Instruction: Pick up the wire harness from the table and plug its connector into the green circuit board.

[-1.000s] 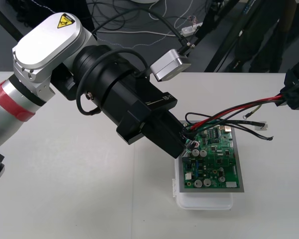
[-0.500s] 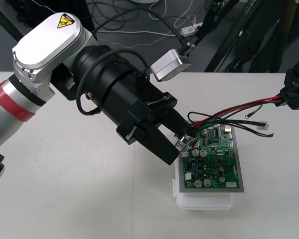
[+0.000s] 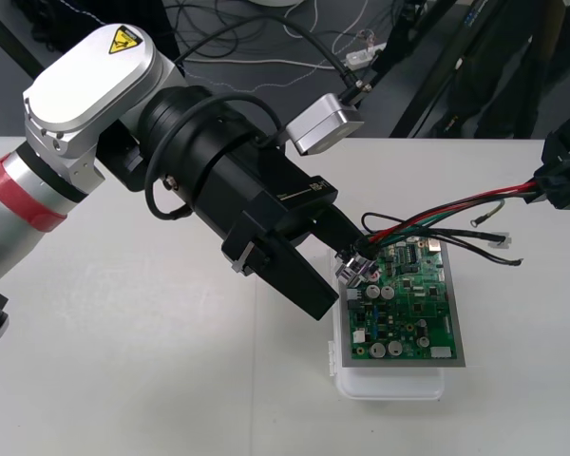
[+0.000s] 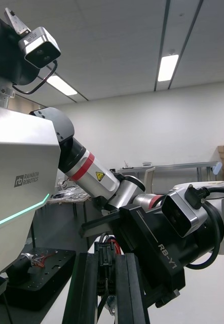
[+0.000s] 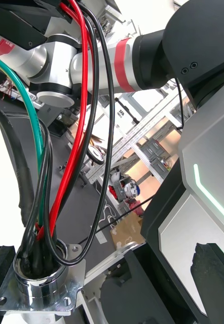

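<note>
The left hand [image 3: 344,274] is hovering released around the metal socket [image 3: 354,270] at the far-left corner of the green circuit board [image 3: 410,318], while the right hand [image 3: 557,180] is clenching the limp, light wire harness [image 3: 437,215], best gripped, I'd say, at a rigid end.

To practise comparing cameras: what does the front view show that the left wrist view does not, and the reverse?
Front view: the green board on its white base. Left wrist view: the right arm's red ring and the holes in the socket's flange. Both: the harness, its socket at the open left gripper, its wires leading to the right gripper.
</note>
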